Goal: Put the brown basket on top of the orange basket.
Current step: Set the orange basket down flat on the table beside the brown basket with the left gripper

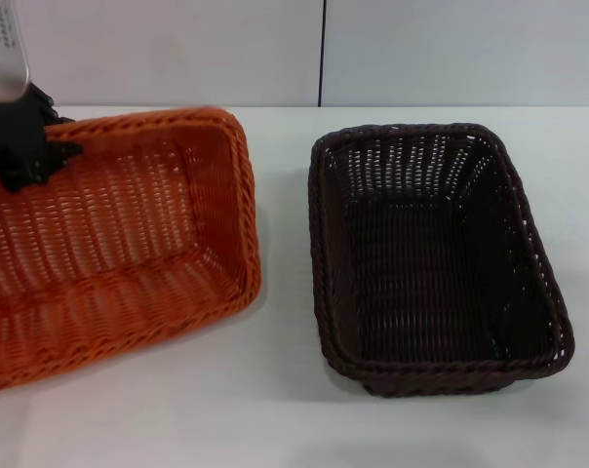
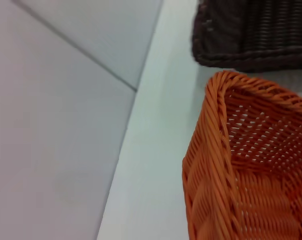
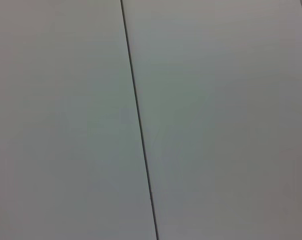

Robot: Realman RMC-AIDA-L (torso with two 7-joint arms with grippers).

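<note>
**Brown basket not yet stacked; left arm at the orange one**

The rectangular dark brown woven basket (image 1: 436,258), with braided rim and open-weave sloping sides, sits flat on the white worktop (image 1: 285,409) toward the robot's right, empty and untouched. To its left, apart from it by a strip of bare worktop, is the rectangular bright orange woven basket (image 1: 109,244), which looks tilted, its far side seeming higher than its near side. The left pincer (image 1: 26,156) is at the orange basket's far left rim; it is gripping that rim, though its fingers are dark and partly cut off by the frame edge. The right pincer is out of sight; the right wrist view shows only a plain grey panelled wall (image 3: 216,120).

Judged from this, nothing of the stacking is done: the brown basket has yet to be grasped, lifted and set onto the orange one.

No brand, label or readable writing shows anywhere
</note>
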